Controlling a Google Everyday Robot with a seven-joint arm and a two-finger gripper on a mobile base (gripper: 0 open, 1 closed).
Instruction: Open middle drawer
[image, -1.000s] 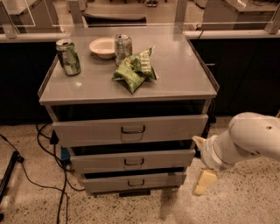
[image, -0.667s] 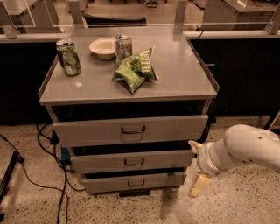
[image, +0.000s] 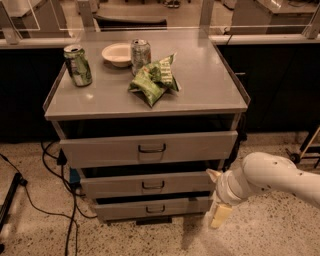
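Note:
The grey cabinet (image: 220, 90) has three drawers. The middle drawer (image: 110, 186) is the low wide front between the taller top drawer (image: 100, 149) and the bottom drawer (image: 120, 208). Its small dark bar handle (image: 153, 185) sits at the centre. A dark gap shows above its front. My gripper (image: 217, 196), on a white arm (image: 270, 176) coming in from the right, hangs at the right end of the middle drawer's front, well right of the handle. It is open and holds nothing. One cream finger (image: 221, 216) points down towards the floor.
On the cabinet top stand a green can (image: 78, 65), a white bowl (image: 117, 53), a silver can (image: 140, 54) and green chip bags (image: 154, 80). Black cables (image: 55, 190) lie on the speckled floor at the left. Dark counters stand behind.
My arm and gripper have moved left and down, closer to the right end of the middle drawer. The drawers have not moved.

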